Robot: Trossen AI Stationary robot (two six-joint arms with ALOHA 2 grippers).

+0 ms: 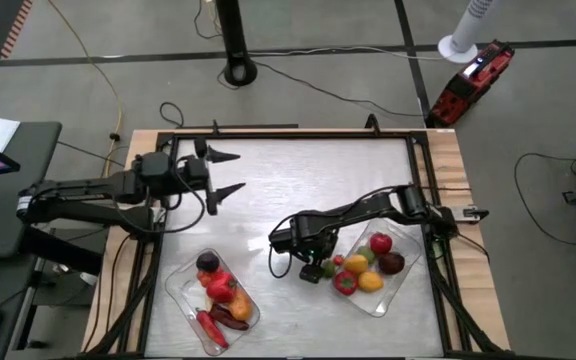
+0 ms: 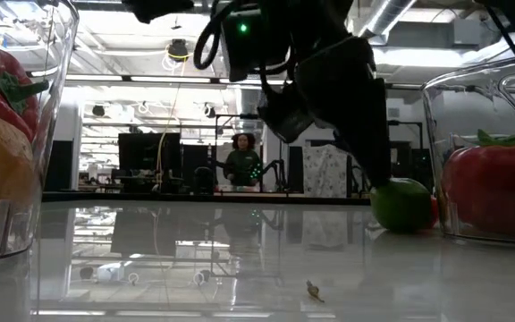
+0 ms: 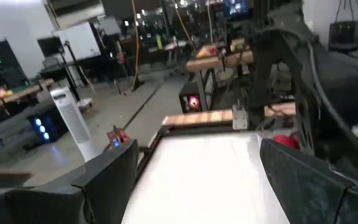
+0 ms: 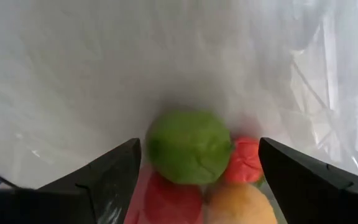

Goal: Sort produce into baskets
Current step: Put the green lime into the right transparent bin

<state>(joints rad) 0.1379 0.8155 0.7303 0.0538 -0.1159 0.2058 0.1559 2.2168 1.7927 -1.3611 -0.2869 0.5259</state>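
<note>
From above: right gripper point(image 1: 315, 268) open and empty over a green lime point(image 1: 311, 272) on the table, just beside the right basket point(image 1: 400, 282); left gripper point(image 1: 230, 172) open, empty, well apart. Low down: round and smooth, so could roll off if nudged. Right wrist: lime between wide fingers point(image 4: 107, 177), smooth and rather dull.

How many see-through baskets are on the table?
2. One clear basket sits at the left front of the table, holding red and dark produce. The other basket sits at the right front, holding red, yellow and green pieces, beside the right gripper.
</note>
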